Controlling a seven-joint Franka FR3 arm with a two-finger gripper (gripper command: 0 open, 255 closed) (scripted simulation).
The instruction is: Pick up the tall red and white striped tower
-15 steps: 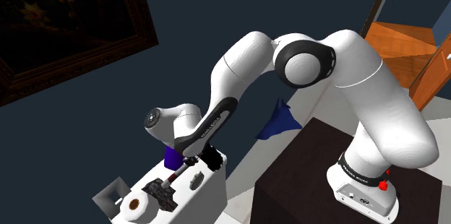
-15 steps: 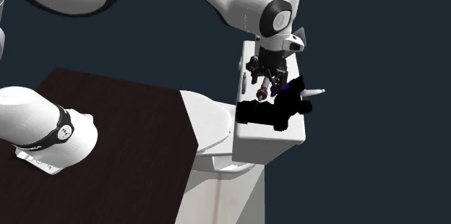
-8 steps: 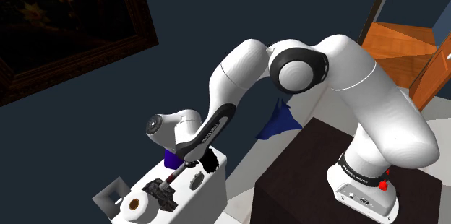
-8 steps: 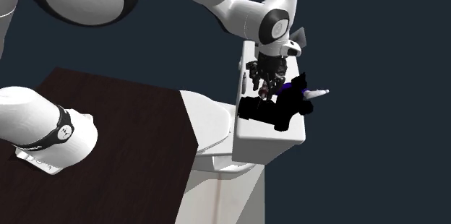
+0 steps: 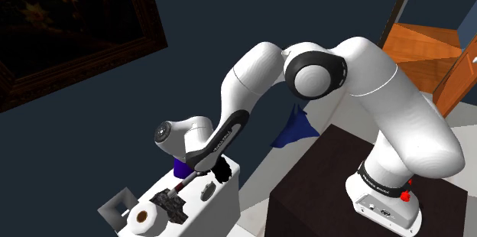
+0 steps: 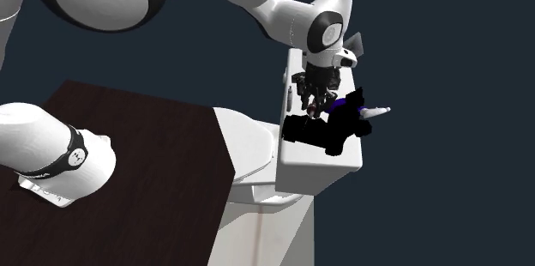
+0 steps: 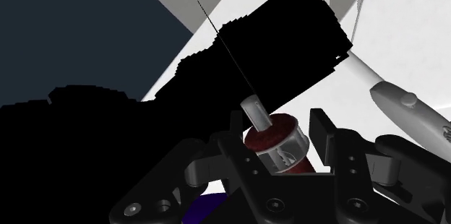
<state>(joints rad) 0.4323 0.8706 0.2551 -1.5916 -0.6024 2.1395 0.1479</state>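
- you are at the grasp step: your tool [image 7: 278, 120] straddles the tower [image 7: 278, 141], which sits on the toilet tank [image 6: 313, 170] beside a black thing [image 6: 319, 132].
- i cannot tell whether the tool is clenched on it.
- next, confirm the clench, then lift straight up, clear of the black thing.

Both exterior views are dim. In the shoulder view the wall painting [image 5: 69, 21] is almost lost in gloom, while my white arm [image 5: 397, 98] is evenly lit, with soft shading underneath. There is no glare, blur or edge distortion. In the wrist view a black object [image 7: 238, 63] renders flat and jagged-edged, without shading — the red tower [image 7: 278, 143] between my gripper's fingers carries faint highlights.
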